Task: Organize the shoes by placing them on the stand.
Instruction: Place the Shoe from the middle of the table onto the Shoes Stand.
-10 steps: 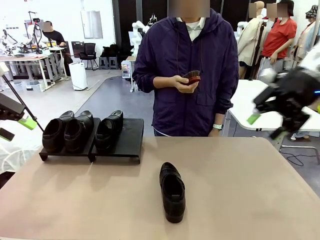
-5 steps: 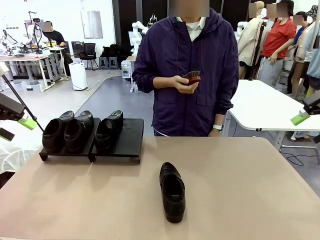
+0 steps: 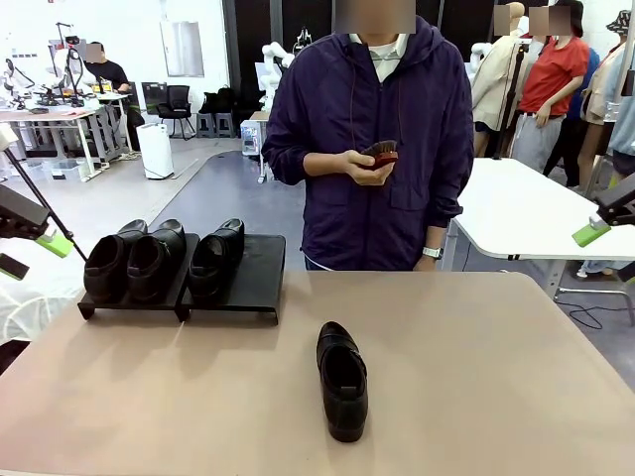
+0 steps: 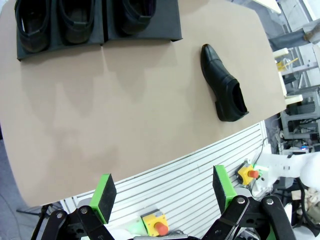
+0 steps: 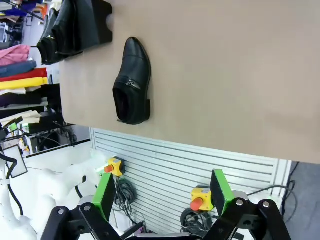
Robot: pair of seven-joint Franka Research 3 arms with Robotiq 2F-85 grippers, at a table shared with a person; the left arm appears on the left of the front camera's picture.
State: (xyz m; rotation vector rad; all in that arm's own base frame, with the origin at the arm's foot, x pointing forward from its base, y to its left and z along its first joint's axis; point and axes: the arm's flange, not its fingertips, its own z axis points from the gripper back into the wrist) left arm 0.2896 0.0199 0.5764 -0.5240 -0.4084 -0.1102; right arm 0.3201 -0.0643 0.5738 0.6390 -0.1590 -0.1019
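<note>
I had three of the four shoes parked on the stand [image 3: 260,266] at the far left of the table [image 3: 496,377]: two side by side on its left section and one on the left half of its right section, which left the right half of that section bare. The last shoe [image 3: 342,380] lay alone on the tabletop near the middle, well apart from the stand and on my side of it.

Both grippers hung high and clear of the table. The left gripper [image 4: 161,192] had its green pads spread wide with nothing between them, and so did the right gripper [image 5: 162,192]. From the left wrist view the loose shoe lay ahead and off to one side of the jaws. From the right wrist view it lay ahead too, also offset.

The shoe's long axis ran roughly from my side toward the person [image 3: 372,139], opening and heel nearest me in the front view, toe pointing away. That put it about parallel to the shoes already racked. I judged neither arm was clearly nearer. The free slot sat to the left, so the left arm looked the more natural choice to me.

The shoe was a glossy black leather slip-on with a rounded toe, low heel and dark lining, upright on its sole.
</note>
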